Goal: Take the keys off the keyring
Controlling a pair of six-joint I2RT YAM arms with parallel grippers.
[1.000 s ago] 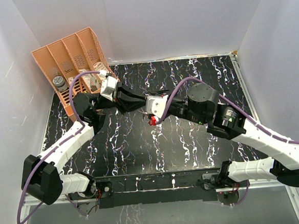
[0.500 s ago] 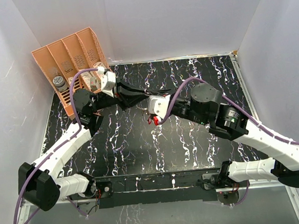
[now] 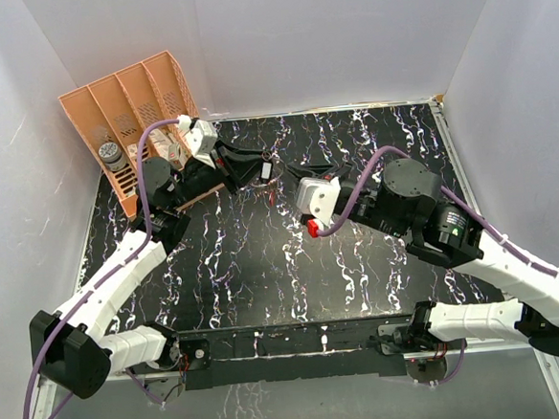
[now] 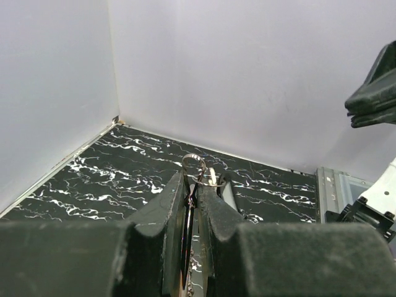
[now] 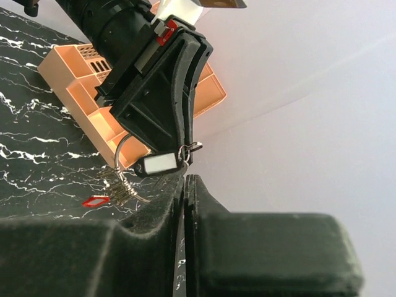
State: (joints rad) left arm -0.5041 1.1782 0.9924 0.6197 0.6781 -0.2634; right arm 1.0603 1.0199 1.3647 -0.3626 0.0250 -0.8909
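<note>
My left gripper [image 3: 257,167] hangs over the back middle of the table, shut on the keyring. In the left wrist view a small silvery ring [image 4: 193,164] pokes up between its closed fingertips [image 4: 193,180]. The right wrist view shows the left fingers [image 5: 158,105] with a white-labelled black tag [image 5: 161,164] under them. A thin wire keyring loop [image 5: 121,153] carries several grey keys [image 5: 120,184] and a red-headed key [image 5: 96,200]. My right gripper [image 5: 185,179] is shut, tips just below the tag; I cannot tell whether anything thin is pinched. From above, it [image 3: 292,184] sits just right of the left one.
An orange slotted organiser [image 3: 133,109] holding small items stands at the back left, close behind the left arm, also as the organiser [image 5: 77,93] in the right wrist view. White walls enclose the black marbled table [image 3: 265,278] on three sides.
The two grippers have drawn apart. The left one moved back with the keyring; the right arm pulled back to the right.
</note>
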